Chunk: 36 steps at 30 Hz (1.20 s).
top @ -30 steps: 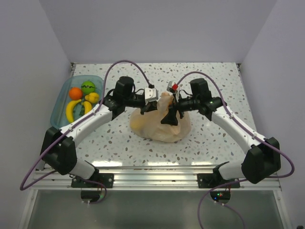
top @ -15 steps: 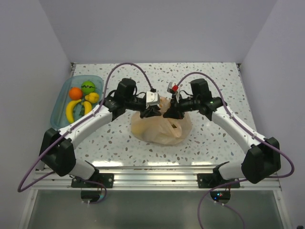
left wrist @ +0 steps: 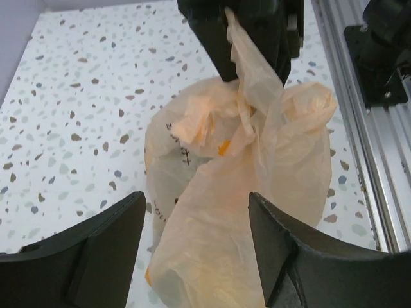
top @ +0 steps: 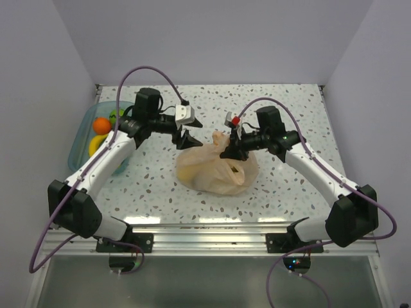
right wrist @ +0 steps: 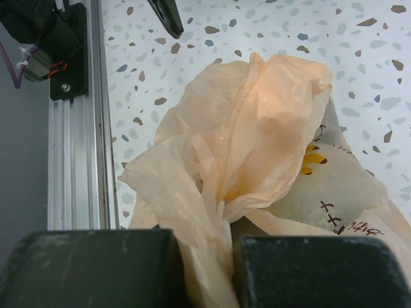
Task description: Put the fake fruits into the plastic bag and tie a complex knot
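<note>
One plastic bag, one orange; my left gripper wide open, empty; my right gripper clamped on the bag's neck.

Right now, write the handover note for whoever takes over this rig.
Left pincer: open, off the bag, on its left side.
Right pincer: shut on the gathered neck of the thin peach-orange plastic bag, which sits bulging mid-table.
Done: something seems bagged; the neck is bunched.
To do: a round orange fruit, a yellow plastic banana and a green ball lie in the clear blue tray at far left. Leave them there and go on tying the neck; no finished tie shows.
</note>
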### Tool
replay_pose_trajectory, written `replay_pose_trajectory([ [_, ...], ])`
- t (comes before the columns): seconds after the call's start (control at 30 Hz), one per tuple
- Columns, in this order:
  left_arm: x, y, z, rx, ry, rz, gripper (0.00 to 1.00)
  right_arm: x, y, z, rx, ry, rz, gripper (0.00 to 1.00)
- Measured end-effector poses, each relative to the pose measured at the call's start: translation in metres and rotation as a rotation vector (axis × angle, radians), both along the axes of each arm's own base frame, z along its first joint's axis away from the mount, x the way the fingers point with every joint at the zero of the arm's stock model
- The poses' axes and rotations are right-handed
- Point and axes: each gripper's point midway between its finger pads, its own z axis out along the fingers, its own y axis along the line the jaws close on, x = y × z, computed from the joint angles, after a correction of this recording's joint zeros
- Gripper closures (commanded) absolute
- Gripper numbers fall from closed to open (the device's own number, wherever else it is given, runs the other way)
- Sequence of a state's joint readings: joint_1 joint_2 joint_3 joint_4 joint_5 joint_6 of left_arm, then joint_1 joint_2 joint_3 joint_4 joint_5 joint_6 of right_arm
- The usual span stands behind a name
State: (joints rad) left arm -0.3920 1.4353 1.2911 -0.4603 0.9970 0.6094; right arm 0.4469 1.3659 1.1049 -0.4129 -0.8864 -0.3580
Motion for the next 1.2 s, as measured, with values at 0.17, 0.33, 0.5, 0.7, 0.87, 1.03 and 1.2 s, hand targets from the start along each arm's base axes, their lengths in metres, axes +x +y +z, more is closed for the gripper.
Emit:
replay_pose_trajectory([
  [0.17, 0.001, -0.016, 0.026, -0.096, 0.029, -0.023, 0.27, -0.002, -0.002, -0.002, -0.011, -0.015, 0.019, 1.0],
  [0.33, -0.002, -0.04, 0.029, -0.125, 0.08, -0.08, 0.27, -0.004, -0.003, -0.003, -0.02, -0.027, 0.034, 1.0],
  [0.5, -0.015, -0.06, 0.013, -0.105, 0.145, -0.135, 0.41, -0.003, -0.003, -0.003, -0.023, -0.043, 0.043, 1.0],
  [0.7, -0.008, -0.064, 0.005, -0.075, 0.192, -0.127, 1.0, 0.003, -0.006, 0.002, -0.027, -0.063, -0.011, 1.0],
  [0.87, 0.013, -0.064, 0.022, -0.076, 0.178, -0.084, 1.0, 0.025, -0.017, 0.018, 0.027, -0.009, -0.224, 1.0],
  [1.03, 0.041, -0.084, 0.066, -0.105, 0.11, -0.077, 1.0, 0.043, -0.026, 0.056, 0.126, 0.081, -0.483, 1.0],
  [1.2, 0.053, -0.099, 0.097, -0.109, 0.062, -0.043, 1.0, 0.054, -0.033, 0.088, 0.285, 0.263, -0.738, 1.0],
])
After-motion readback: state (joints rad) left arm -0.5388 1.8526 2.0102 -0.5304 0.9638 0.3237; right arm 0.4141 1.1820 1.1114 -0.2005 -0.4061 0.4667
